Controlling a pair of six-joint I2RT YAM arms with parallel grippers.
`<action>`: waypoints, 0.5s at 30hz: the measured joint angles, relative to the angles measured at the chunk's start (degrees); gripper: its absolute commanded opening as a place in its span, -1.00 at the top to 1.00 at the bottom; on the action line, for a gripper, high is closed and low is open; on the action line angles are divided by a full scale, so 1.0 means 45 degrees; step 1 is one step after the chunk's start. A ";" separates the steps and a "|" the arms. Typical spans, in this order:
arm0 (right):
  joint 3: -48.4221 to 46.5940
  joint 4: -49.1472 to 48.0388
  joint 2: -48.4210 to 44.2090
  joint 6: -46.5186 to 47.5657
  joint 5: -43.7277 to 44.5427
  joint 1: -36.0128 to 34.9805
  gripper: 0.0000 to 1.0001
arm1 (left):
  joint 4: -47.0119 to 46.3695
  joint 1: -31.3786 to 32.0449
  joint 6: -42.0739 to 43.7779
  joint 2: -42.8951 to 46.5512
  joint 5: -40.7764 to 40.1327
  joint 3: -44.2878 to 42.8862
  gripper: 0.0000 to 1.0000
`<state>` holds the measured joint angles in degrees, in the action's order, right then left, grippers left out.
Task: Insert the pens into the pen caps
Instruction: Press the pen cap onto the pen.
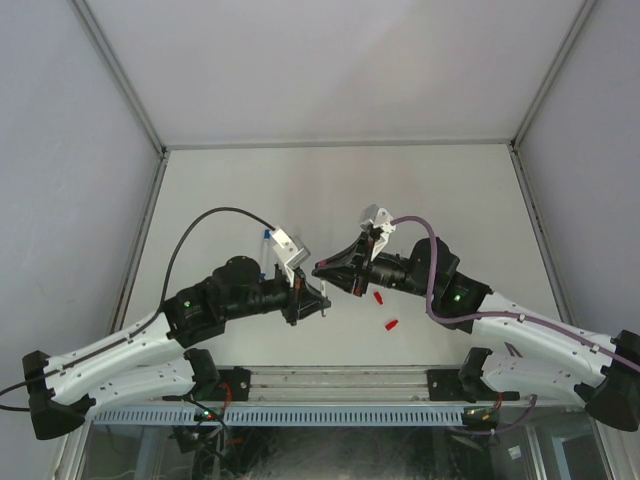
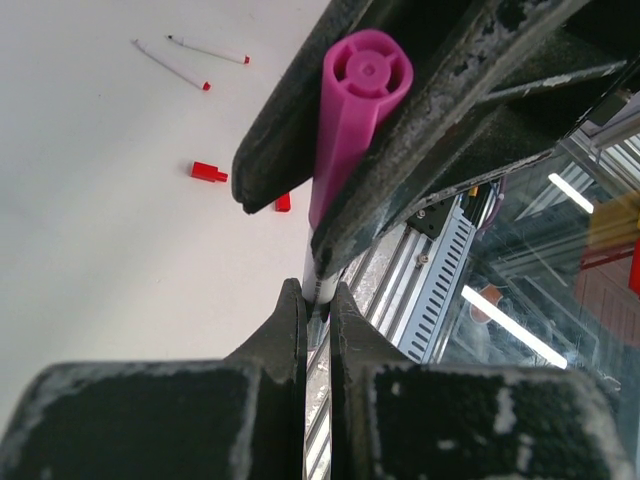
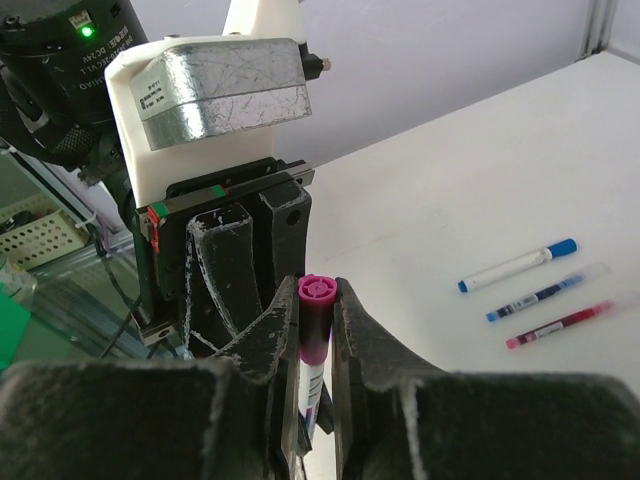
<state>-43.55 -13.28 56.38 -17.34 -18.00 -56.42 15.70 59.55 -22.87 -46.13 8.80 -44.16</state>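
Your left gripper (image 2: 316, 293) pinches a pen (image 2: 317, 268); your right gripper (image 3: 316, 300) pinches its magenta cap (image 3: 313, 335), seemingly seated; red caps (image 2: 208, 172) near that cap lie unused.

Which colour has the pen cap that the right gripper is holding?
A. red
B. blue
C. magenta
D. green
C: the right gripper is shut on the magenta cap, while the left gripper grips the pen by its white barrel.
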 measured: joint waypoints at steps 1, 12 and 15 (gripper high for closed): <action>0.0000 0.0015 0.0000 0.0024 0.0000 -0.0015 1.00 | 0.0019 0.0015 0.0000 -0.0005 0.0000 0.0000 1.00; -0.0015 0.0597 0.0000 0.0495 0.0636 -0.0612 1.00 | 0.0355 0.0087 0.0039 -0.0160 0.0131 0.0000 1.00; -0.0087 0.0670 0.0044 0.0709 0.0767 -0.0811 1.00 | 0.0374 0.0097 0.0097 -0.0160 0.0175 0.0000 1.00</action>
<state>-43.94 -10.26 56.58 -14.15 -14.55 -60.07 17.39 59.99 -22.44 -46.85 9.58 -44.16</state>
